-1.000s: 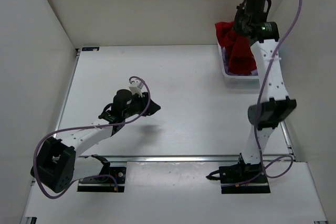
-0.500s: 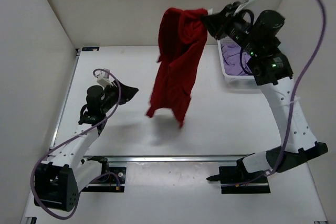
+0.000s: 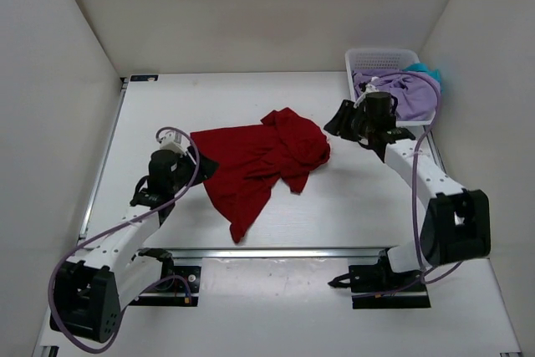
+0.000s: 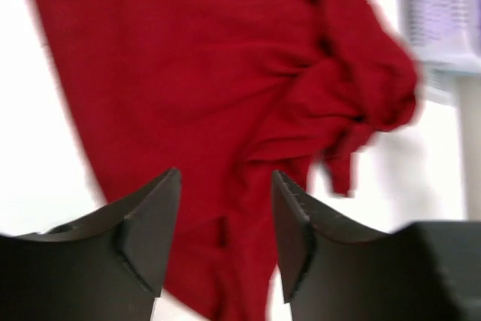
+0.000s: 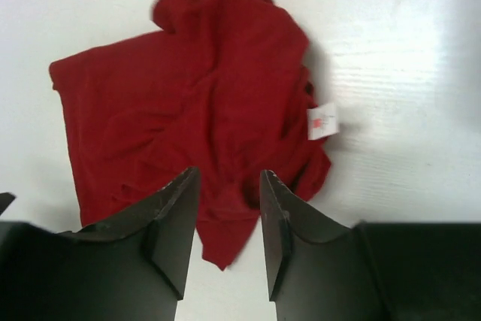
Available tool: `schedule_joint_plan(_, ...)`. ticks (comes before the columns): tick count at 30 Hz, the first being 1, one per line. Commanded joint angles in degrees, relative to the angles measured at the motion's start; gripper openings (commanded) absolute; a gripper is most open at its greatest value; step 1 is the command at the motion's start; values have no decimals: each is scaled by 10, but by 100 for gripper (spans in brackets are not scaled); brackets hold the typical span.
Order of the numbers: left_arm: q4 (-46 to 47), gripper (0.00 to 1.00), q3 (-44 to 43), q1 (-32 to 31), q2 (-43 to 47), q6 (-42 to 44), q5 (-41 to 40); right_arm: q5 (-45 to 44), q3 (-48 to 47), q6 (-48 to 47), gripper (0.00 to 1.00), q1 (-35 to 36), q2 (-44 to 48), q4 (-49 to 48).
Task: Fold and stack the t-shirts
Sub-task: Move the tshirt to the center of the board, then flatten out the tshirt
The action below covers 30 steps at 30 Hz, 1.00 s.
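The red t-shirt (image 3: 259,165) lies crumpled and partly spread on the table's middle, a white tag (image 5: 323,120) showing at its right side. My left gripper (image 3: 205,166) hovers at the shirt's left edge, open, with red cloth (image 4: 225,95) below the fingers but none between them. My right gripper (image 3: 337,119) stands just right of the shirt, open and empty; the shirt (image 5: 188,110) lies ahead of it. The lavender t-shirt (image 3: 401,89) and a bit of the teal t-shirt (image 3: 430,68) hang over the basket.
The white mesh basket (image 3: 380,60) stands at the back right corner, also seen blurred in the left wrist view (image 4: 443,13). White walls close in the table on the left, back and right. A rail runs along the near edge (image 3: 292,251).
The right arm lifted the red shirt out of the basket, swung it over the table and let go; the shirt now lies crumpled and partly spread. Both grippers opened wider. The left arm moved to the shirt's edge.
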<state>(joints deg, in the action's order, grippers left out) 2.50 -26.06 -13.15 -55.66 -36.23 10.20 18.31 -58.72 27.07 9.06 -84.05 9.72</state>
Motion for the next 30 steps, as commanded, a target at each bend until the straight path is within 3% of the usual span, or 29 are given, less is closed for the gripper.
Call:
schedule_joint_plan(1, -44, 63, 27, 20, 21, 26, -48, -106, 4, -35, 36, 53, 59, 4)
schedule_joint_plan(4, -60, 67, 42, 11, 13, 35, -75, -127, 77, -24, 27, 80, 79, 0)
schedule_joint_plan(6, -50, 68, 54, 4, -12, 31, -81, -131, 128, -10, 12, 107, 93, -24)
schedule_joint_plan(7, -34, 68, 58, 3, -26, 27, -72, -130, 141, -11, 10, 118, 96, -31)
schedule_joint_plan(10, 7, 67, 53, -12, -89, 17, -69, -151, 136, -24, 17, 188, 68, -36)
schedule_joint_plan(13, 42, 59, 38, -21, -144, 11, -72, -199, 72, -61, 32, 237, 12, -3)
schedule_joint_plan(16, 74, 47, 26, -18, -189, -5, -58, -234, 19, -79, 41, 284, -51, 7)
schedule_joint_plan(18, 89, 33, 19, -16, -211, -16, -53, -239, -3, -78, 44, 284, -80, 2)
schedule_joint_plan(24, 104, 11, -14, -32, -255, -19, -61, -301, -82, -86, 48, 296, -160, 35)
schedule_joint_plan(30, 115, 3, -36, -27, -275, -26, -61, -332, -144, -95, 48, 295, -217, 62)
